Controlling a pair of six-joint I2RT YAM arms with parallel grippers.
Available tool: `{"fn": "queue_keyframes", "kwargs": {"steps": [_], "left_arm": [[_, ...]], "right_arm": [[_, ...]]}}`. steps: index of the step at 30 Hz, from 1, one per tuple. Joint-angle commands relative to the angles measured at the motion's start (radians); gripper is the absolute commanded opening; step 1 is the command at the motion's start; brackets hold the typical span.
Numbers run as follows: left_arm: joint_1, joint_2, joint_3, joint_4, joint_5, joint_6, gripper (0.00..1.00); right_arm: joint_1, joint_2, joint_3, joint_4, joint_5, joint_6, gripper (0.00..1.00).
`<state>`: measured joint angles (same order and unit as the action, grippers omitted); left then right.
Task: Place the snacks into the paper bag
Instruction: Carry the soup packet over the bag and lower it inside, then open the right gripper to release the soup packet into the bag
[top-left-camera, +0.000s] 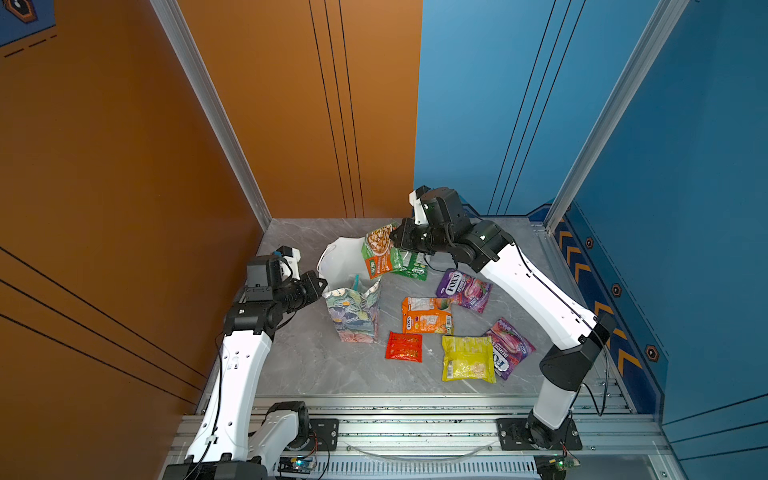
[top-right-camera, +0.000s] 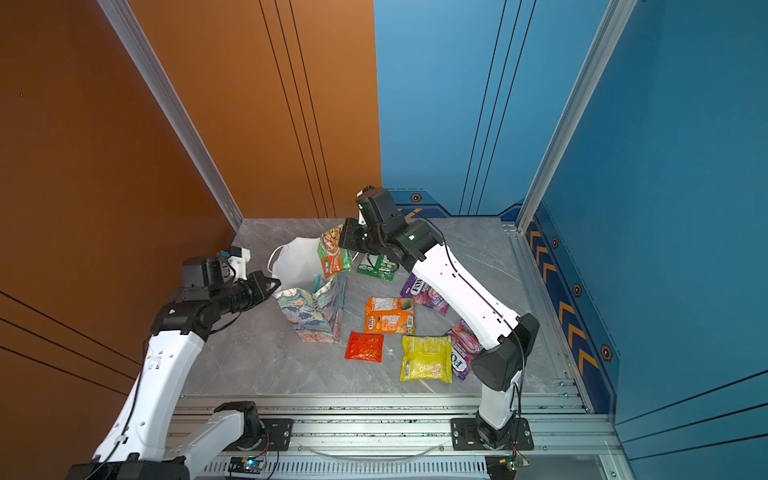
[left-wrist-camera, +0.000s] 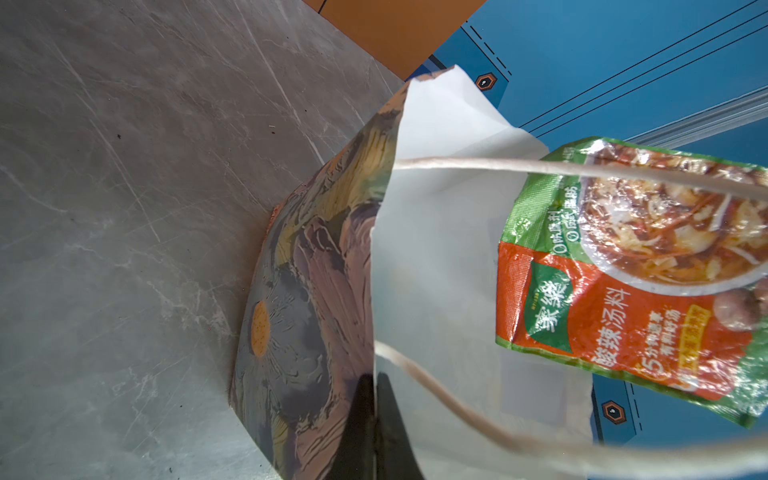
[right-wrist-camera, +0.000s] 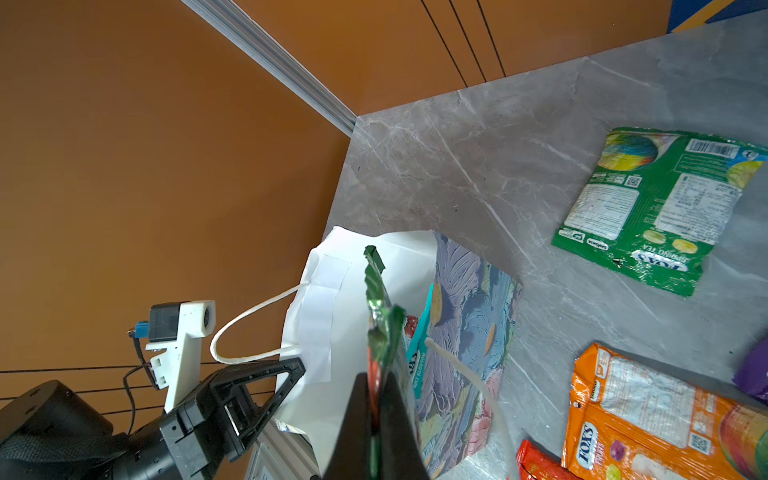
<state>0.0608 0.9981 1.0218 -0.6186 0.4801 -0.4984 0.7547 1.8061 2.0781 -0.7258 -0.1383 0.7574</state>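
Red-green soup packet (top-left-camera: 379, 251) pinched by one edge in fully closed right gripper (top-left-camera: 395, 245), hanging tilted over far side of paper bag (top-left-camera: 353, 311) mouth, not yet inside. Bag upright on left part of table, side wall nearest the left arm clamped in closed left gripper (top-left-camera: 322, 286), mouth spread wide. Teal packet (top-left-camera: 357, 282) already in there.

Likely trouble: packet broad against the opening, lower corner catching on rim or cord handle (left-wrist-camera: 498, 166), then flopping outside towards green FOX'S Spring Tea packet (right-wrist-camera: 648, 208) near the bag. Thin bag, held at one wall only: risk of crumpling or tipping under a downward push.

Left wrist: packet's printed face, cord crossing in front. Right wrist: same packet edge-on, teal packet's label. Top views only: full spread of loose snacks, orange packet (top-left-camera: 426, 316), small red packet (top-left-camera: 404, 347), yellow packet (top-left-camera: 467, 357), purple FOX'S packet (top-left-camera: 463, 289), second purple packet (top-left-camera: 509, 347).
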Motion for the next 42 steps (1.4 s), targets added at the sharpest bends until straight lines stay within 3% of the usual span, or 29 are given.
{"fn": "queue_keyframes", "kwargs": {"steps": [1,7,20,31,37,40,42], "left_arm": [[0.011,-0.009,-0.014,-0.001,0.01,0.0,0.0],[0.011,-0.006,-0.015,0.001,0.012,-0.001,0.0],[0.01,-0.014,-0.026,0.02,0.012,-0.012,0.0],[0.008,-0.013,-0.033,0.033,0.012,-0.008,0.0],[0.008,-0.011,-0.035,0.037,0.013,-0.007,0.0],[0.008,-0.013,-0.033,0.037,0.015,-0.007,0.0],[0.007,-0.013,-0.034,0.037,0.015,-0.005,0.0]], "right_arm": [[0.014,-0.005,0.007,-0.023,0.029,-0.021,0.03],[0.041,0.032,0.087,-0.029,0.041,-0.032,0.0],[0.114,0.167,0.341,-0.311,0.238,-0.047,0.0],[0.133,0.226,0.385,-0.375,0.267,-0.063,0.0],[0.137,0.24,0.48,-0.332,0.194,-0.091,0.39],[0.133,0.21,0.49,-0.279,0.173,-0.107,0.52],[0.128,0.184,0.491,-0.255,0.173,-0.116,0.54]]}}
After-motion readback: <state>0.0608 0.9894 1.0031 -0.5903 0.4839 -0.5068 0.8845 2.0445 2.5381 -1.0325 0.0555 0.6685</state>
